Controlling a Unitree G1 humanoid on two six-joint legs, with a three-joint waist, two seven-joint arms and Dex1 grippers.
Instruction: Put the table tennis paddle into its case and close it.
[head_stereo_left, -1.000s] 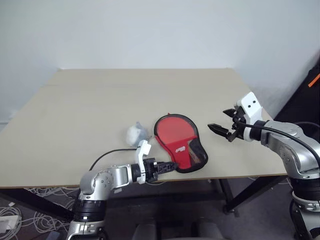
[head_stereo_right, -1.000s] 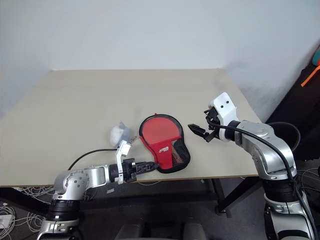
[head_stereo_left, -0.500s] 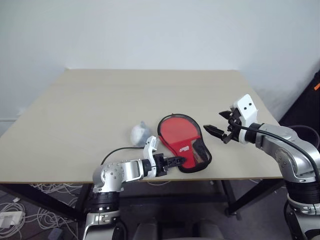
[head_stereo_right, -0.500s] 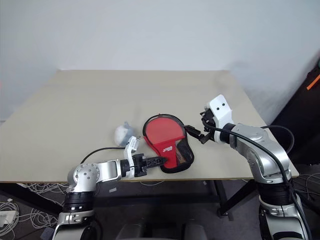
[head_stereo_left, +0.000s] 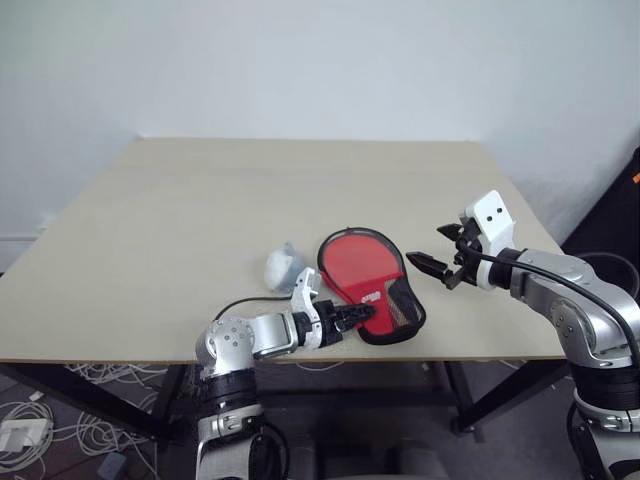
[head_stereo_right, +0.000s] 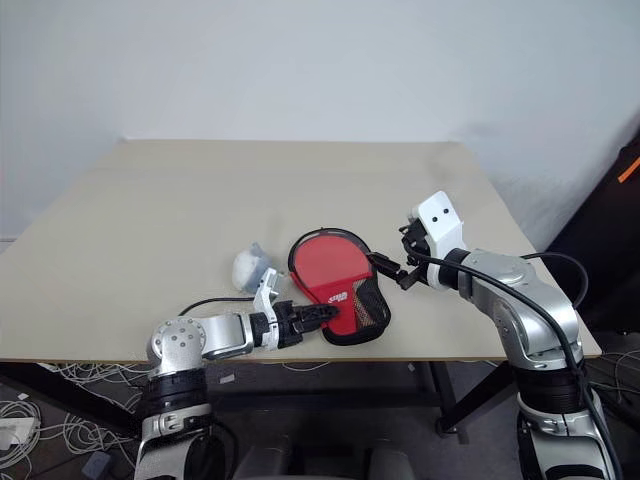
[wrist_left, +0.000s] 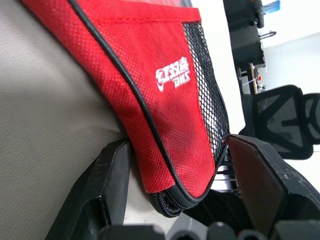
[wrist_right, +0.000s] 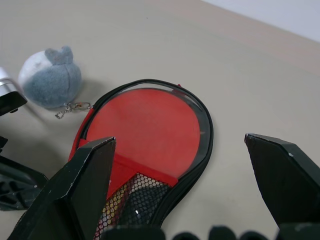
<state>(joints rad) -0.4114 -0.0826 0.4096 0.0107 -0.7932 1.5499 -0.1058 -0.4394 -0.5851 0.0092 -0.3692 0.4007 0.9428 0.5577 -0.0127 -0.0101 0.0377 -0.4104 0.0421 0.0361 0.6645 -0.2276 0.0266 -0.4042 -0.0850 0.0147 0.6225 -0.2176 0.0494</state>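
The case (head_stereo_left: 372, 290) lies flat near the table's front edge, round end away from me, with its red logo panel (wrist_left: 170, 80) and black mesh at the narrow end. Inside the round part shows the paddle's red face (wrist_right: 150, 127); its handle is hidden under the panel and mesh. My left gripper (head_stereo_left: 350, 315) reaches in from the left, and its fingers (wrist_left: 112, 185) press on either side of the case's narrow end. Hovering just right of the case, my right gripper (head_stereo_left: 432, 268) is open and holds nothing.
A small whitish-grey plush with a key chain (head_stereo_left: 283, 268) sits just left of the case. The table's front edge (head_stereo_left: 120, 355) runs close under the case and my left hand. Bare tabletop stretches behind.
My left wrist has rolled and its forearm swung in toward the middle, the fingers staying at the case's narrow end. The case and plush have kept their places; the right gripper has come a little closer to the case.
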